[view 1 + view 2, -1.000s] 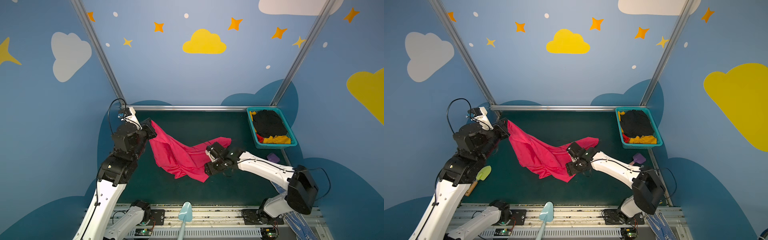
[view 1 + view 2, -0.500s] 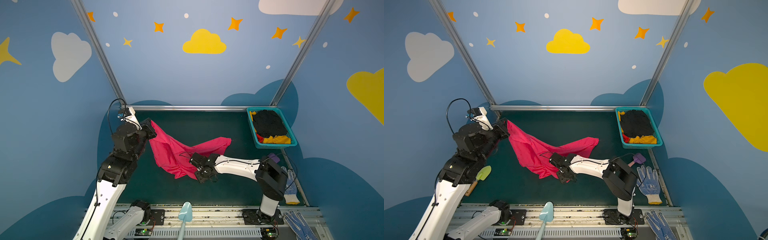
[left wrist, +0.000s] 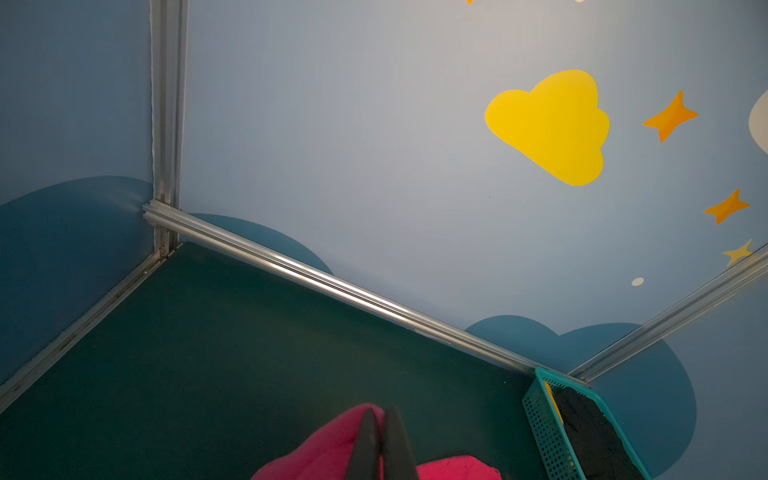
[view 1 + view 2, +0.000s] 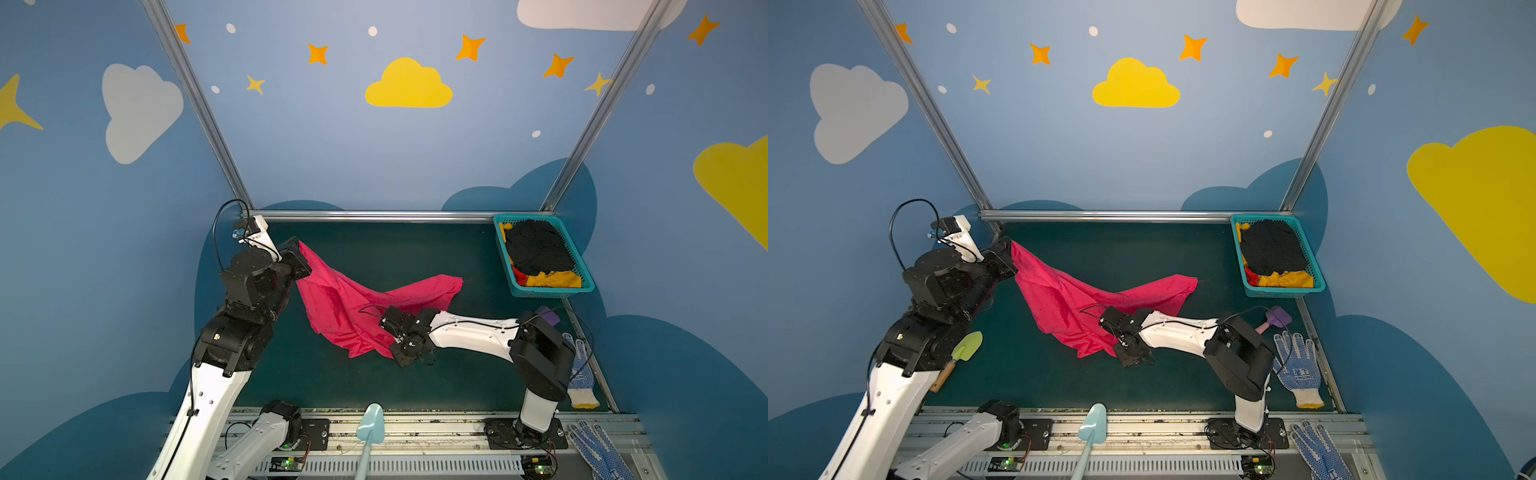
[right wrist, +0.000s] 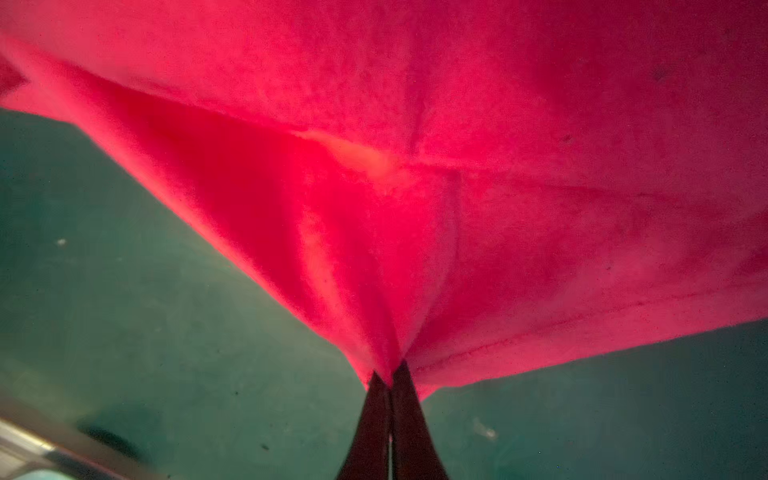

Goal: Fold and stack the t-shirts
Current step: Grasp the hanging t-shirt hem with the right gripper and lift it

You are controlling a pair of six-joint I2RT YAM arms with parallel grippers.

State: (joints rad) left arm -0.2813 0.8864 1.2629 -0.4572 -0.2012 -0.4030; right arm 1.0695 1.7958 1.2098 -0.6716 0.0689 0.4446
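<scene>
My right pincer (image 5: 390, 374), just closed, is clamping the pink t-shirt (image 4: 345, 299) at five o'clock, seemingly its hem. My left pincer (image 3: 380, 413) is gripping the ten-o'clock corner, so I'm expecting to spread it next.

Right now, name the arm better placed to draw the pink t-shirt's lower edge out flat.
Right. The right tool is shut on the pink t-shirt at its low near edge, just above the green mat, with bare mat beside it. The left tool pinches the far corner, held high at the back left.

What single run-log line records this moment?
left gripper: shut on pink t-shirt, raised | right gripper: shut on pink t-shirt, near table | basket: black t-shirt, yellow t-shirt
</scene>
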